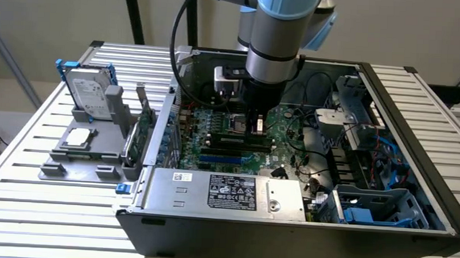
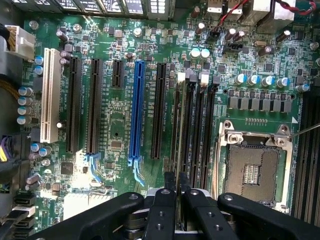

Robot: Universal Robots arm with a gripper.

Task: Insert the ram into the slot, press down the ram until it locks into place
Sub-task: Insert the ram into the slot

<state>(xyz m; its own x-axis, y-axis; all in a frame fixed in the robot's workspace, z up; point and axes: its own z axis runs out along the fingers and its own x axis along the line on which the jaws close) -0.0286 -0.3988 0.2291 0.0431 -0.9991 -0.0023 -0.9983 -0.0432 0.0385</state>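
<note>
Closest to the wrist camera are the claw's (image 2: 177, 176) two black fingers (image 2: 162, 210), drawn in tight on the ram (image 2: 180, 125). I see the ram edge-on, as a thin green strip running away from them. It stands upright along the slot (image 2: 175, 107), the outermost of the parallel black memory sockets (image 2: 199, 130), on the side nearer the long blue socket (image 2: 136, 110). Whether it is fully seated I cannot tell. The bare metal processor socket (image 2: 252, 165) lies just past the memory sockets on their far side.

In the exterior view, the arm (image 1: 275, 44) reaches straight down into the open computer case (image 1: 287, 240), with the claw (image 1: 257, 129) low over the motherboard (image 1: 203, 119). A silver power supply (image 1: 220, 192) fills the case's near corner. The case sits on a slatted metal bench (image 1: 28, 214). Toward the exterior view's left, a grey holder (image 1: 84, 152) carries a hard drive (image 1: 93, 95).
</note>
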